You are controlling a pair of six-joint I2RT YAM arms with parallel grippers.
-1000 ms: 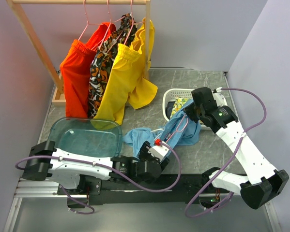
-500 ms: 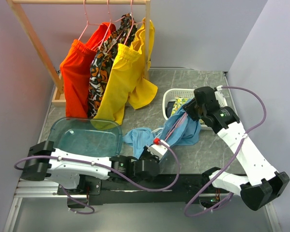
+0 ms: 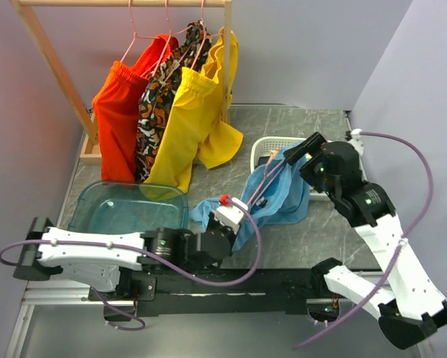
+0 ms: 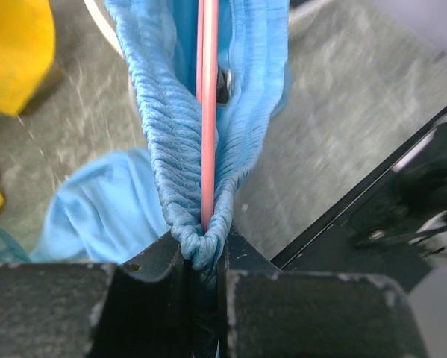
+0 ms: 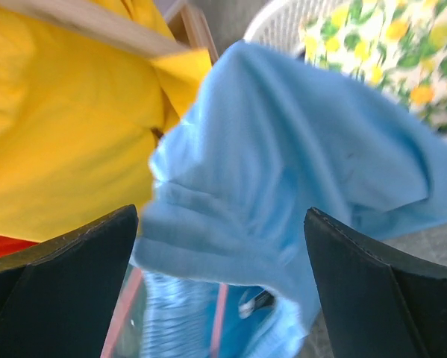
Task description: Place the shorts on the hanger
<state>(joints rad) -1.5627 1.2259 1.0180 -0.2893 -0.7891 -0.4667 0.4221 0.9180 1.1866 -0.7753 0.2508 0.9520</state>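
Observation:
The sky-blue shorts [image 3: 283,200] drape over the thin pink hanger [image 3: 266,183] in the middle of the table. My left gripper [image 3: 227,215] is shut on the bunched elastic waistband [image 4: 171,156]. The hanger's wire [image 4: 207,112] runs down into that fold between the jaws [image 4: 201,257]. My right gripper [image 3: 293,154] hovers at the upper end of the shorts, open wide. In its wrist view the blue fabric [image 5: 283,149] lies between and beyond the fingers [image 5: 81,253] without touching them, and the pink wire [image 5: 219,321] shows below.
A wooden rack [image 3: 55,60] at the back left carries orange [image 3: 119,112], patterned [image 3: 160,104] and yellow shorts [image 3: 193,112] on pink hangers. A teal clear tub [image 3: 133,209] sits front left. A white basket [image 3: 272,145] with yellow-green patterned cloth [image 5: 380,45] stands behind the shorts.
My left gripper closed on the waistband and hanger and moved up with them. My right gripper opened, let go and pulled up and back to the right.

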